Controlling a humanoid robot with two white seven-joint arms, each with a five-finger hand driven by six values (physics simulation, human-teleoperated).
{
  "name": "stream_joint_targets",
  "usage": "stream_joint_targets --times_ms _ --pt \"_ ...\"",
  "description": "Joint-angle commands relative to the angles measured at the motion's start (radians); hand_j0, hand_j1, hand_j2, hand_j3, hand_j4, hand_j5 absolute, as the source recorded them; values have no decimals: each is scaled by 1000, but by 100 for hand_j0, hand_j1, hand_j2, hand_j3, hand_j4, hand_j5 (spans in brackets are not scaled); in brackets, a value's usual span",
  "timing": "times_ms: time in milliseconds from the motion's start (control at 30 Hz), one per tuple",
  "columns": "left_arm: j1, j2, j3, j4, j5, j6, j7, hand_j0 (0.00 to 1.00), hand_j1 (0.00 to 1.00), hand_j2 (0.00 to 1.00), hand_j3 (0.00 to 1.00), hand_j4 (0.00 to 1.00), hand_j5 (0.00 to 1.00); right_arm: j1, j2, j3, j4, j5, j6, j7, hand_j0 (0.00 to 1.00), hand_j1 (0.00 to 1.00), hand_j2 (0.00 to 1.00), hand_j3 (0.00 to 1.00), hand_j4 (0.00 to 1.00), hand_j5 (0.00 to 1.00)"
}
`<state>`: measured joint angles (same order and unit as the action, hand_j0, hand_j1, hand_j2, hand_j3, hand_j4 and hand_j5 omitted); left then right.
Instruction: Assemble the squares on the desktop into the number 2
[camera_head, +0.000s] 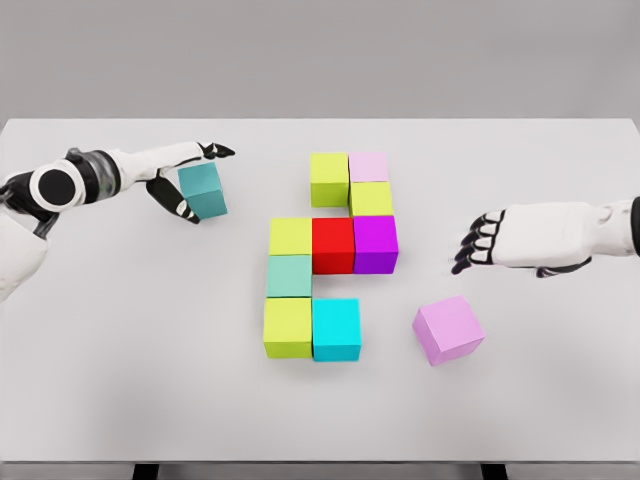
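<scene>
**Teal cube between the left fingers; lilac cube loose at lower right**

On the white table (560, 400), the left hand (185, 180) reaches in from the upper left of the frame and has a teal cube (203, 190) between its digits. One dark-tipped finger (215, 150) runs above the cube's top edge, pointing right, while another curls down along the cube's left face and under its lower left corner. The cube sits tilted, its upper face turned a little toward the camera. It looks to be between open digits rather than pinched, though from this angle I cannot say whether it is lifted off the surface or resting on it.

The right hand (500, 240) comes in from the right edge at mid height, palm down, its dark fingertips (470, 245) loosely spread, pointing left and grasping nothing. A lilac cube (449, 329) lies below and slightly left of those fingertips, apart from them, rotated out of line with the other blocks.

The assembled group sits in the centre of the frame. At the top, a yellow-green cube (329, 178) touches a pale pink cube (369, 166) on its right, with another yellow-green cube (371, 199) directly under the pink one. The middle row reads yellow-green (290, 237), red cube (333, 245), purple cube (375, 243), left to right, all touching. Below the row's left end comes a mint cube (289, 276), then a yellow-green cube (288, 327) with a cyan cube (336, 328) beside it on the right. The teal cube is well apart from this group, up and to the left.
</scene>
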<state>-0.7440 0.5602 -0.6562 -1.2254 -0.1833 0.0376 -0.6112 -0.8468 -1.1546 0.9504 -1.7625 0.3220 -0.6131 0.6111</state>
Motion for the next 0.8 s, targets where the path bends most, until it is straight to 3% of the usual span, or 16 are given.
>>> stream_joint_targets --times_ms 0,300,767 --pt "0 -5 -2 14 2 -5 0 100 100 100 100 100 100 0 -73 1 0 -4 2 0 100 100 100 100 100 100" --pt "-8 -8 0 50 2 -7 0 100 100 100 100 100 100 6 -103 110 -2 -4 2 0 100 100 100 100 100 100" --pt "-17 -25 1 78 2 -5 0 100 100 100 100 100 100 12 -7 148 -3 -4 2 0 100 100 100 100 100 100"
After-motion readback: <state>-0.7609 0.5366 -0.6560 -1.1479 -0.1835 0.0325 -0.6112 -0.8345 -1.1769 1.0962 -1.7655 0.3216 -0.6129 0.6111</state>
